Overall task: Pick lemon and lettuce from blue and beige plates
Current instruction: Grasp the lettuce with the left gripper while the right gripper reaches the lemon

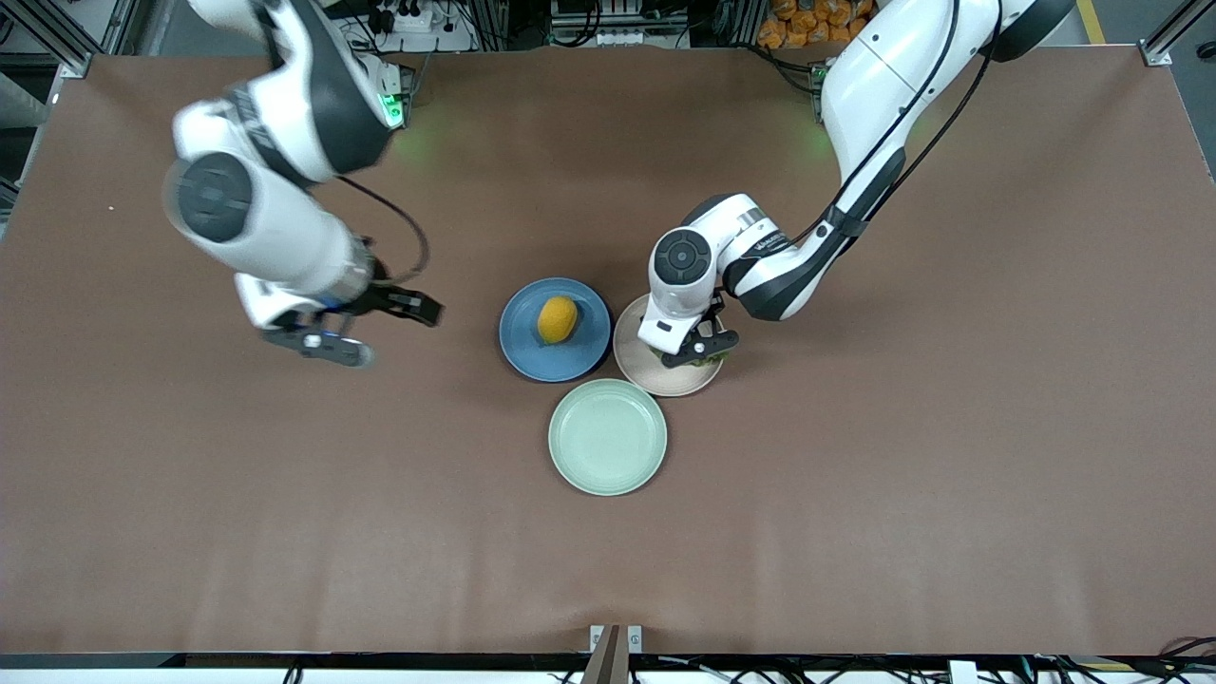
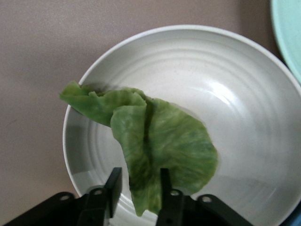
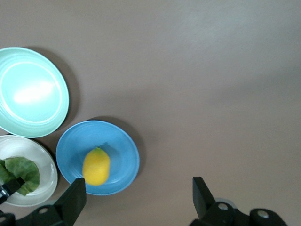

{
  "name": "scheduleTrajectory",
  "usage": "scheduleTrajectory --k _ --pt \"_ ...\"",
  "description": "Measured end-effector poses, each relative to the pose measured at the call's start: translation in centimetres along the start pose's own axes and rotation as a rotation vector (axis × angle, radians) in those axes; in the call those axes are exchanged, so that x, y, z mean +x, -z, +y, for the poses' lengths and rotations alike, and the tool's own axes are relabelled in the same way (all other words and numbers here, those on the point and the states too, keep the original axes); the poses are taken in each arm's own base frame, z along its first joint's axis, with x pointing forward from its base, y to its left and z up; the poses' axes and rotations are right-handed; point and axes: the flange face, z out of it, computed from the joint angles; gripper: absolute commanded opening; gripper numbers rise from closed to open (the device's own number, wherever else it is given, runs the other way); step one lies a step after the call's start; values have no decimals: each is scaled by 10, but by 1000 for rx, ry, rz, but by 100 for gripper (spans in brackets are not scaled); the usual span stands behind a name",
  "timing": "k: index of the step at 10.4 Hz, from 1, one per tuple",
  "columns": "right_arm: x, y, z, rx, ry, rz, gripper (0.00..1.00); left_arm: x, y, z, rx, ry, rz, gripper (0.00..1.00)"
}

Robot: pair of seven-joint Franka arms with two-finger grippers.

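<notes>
The left hand (image 2: 138, 186) is sitting low on the beige plate (image 2: 244, 80), and its two fingers are standing on either side of the lettuce (image 2: 160, 141), a wrinkly green leaf with its narrow end between them (whether they are squeezing it yet cannot be told). The right hand (image 3: 138, 195) is hanging wide open over the bare table (image 1: 902, 494). The lemon (image 1: 558, 318), small and yellow, is lying on the blue plate (image 1: 522, 347), toward the plates from that hand.

Glossy beige plate (image 2: 244, 84), wrinkled waxy lettuce (image 2: 160, 136), matt table (image 1: 950, 427).
</notes>
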Motion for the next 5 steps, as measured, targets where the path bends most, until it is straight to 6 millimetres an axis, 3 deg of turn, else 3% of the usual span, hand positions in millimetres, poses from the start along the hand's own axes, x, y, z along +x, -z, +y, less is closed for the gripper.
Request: scheduleTrajectory --k 1,5 --pt "-2 -20 -14 0 -12 -6 100 0 0 0 -2 0 1 3" --pt "-5 -79 -50 11 -95 -2 100 9 9 1 -19 19 15 0"
